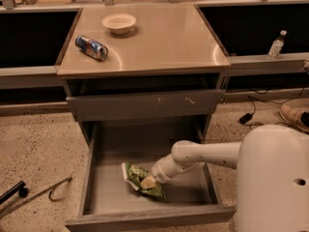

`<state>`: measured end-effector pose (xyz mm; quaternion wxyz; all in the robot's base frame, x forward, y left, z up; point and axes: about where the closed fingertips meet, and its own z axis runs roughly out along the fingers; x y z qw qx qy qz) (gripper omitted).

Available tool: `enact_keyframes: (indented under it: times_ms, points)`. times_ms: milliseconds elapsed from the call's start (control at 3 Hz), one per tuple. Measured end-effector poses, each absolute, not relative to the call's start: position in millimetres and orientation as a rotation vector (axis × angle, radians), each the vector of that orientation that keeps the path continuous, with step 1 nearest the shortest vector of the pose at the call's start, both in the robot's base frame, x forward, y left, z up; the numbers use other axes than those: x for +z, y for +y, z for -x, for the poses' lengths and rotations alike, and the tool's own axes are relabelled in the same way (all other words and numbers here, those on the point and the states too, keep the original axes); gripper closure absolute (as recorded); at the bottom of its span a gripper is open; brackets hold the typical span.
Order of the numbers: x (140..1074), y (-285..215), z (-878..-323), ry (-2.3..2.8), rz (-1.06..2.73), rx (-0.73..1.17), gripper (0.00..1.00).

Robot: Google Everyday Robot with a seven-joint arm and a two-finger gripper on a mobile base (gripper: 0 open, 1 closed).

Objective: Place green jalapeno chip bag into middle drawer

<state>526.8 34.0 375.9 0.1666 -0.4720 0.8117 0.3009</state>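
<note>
The green jalapeno chip bag (137, 178) lies crumpled on the grey floor of the middle drawer (145, 215), left of centre and towards the front. The drawer is pulled wide open below the scratched grey drawer front (145, 105). My white arm reaches in from the right, and my gripper (150, 180) is low in the drawer, right at the bag's right side and touching it. The gripper's tip is partly hidden against the bag.
On the cabinet top (169, 42) stand a white bowl (119, 21) and a blue-and-silver can (91, 47) lying on its side. A water bottle (276, 44) stands on the right ledge. Metal tools (34, 192) lie on the floor at left. My white body (275, 178) fills the lower right.
</note>
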Motion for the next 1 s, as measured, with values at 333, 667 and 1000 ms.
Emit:
enact_keyframes:
  times_ms: [333,667,1000]
  points:
    - [375.9,34.0,-526.8,2.311,1.344,0.857,0.59]
    - [375.9,34.0,-526.7,2.311,1.344,0.857,0.34]
    - [375.9,34.0,-526.7,2.311,1.344,0.857,0.11]
